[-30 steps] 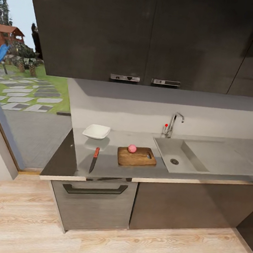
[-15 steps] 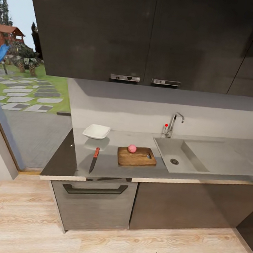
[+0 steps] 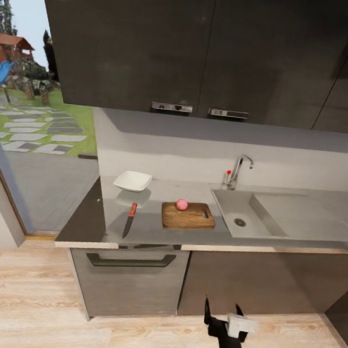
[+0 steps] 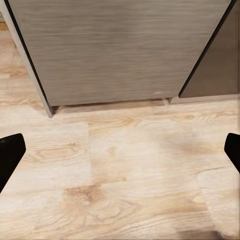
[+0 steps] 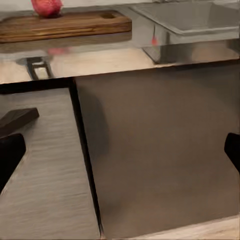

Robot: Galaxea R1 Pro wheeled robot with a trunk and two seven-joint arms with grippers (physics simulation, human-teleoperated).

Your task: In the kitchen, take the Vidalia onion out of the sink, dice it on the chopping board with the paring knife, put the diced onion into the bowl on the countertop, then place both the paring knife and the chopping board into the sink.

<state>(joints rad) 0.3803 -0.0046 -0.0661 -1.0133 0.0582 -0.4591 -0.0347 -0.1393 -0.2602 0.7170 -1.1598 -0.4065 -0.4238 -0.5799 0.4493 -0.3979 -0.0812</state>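
Kitchen countertop (image 3: 151,223) at frame centre carries the onion (image 3: 182,204), resting on the chopping board (image 3: 188,215). Knife (image 3: 130,218) lies left; bowl (image 3: 133,181) and sink (image 3: 240,212) look empty. Right gripper (image 3: 223,315), lower centre, is spread wide, holding nothing. Risk: a nudge could roll the onion off.

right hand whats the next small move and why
Probably raise the right hand up and left toward the paring knife: the Vidalia onion already sits whole on the chopping board, the knife lies untouched on the countertop, and the hand is open, below counter height.
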